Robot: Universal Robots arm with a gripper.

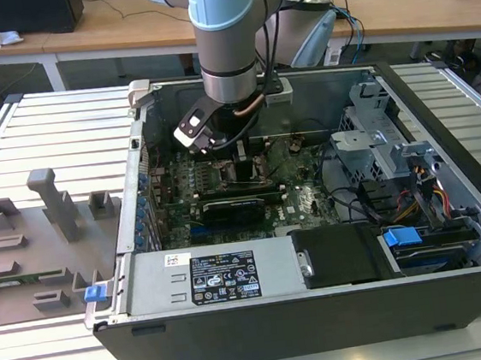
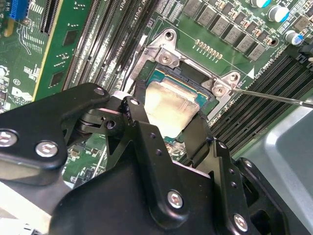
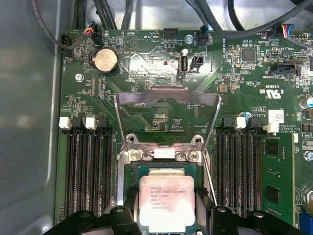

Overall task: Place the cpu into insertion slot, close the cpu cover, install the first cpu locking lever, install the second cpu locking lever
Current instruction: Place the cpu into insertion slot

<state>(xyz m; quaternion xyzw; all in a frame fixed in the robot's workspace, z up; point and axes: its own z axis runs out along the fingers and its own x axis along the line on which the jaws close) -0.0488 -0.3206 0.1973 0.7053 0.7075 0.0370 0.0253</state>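
The cpu [image 3: 166,198] sat over the insertion slot [image 3: 146,169], with the gripper [image 2: 166,113] fingers [image 2: 198,134] pinched on two opposite edges (whether it was fully seated, I could not tell). The cpu cover [image 3: 166,95] stood swung open and a locking lever [image 2: 274,96] hung free, so closing and both levers remained. In the exterior view the computer case [image 1: 325,326] held the motherboard [image 1: 307,203], with the gripper toward ten o'clock of its middle.

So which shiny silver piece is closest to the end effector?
The cpu, the solid square chip right at the end effector. The cpu cover is a windowed frame, swung open farther off.
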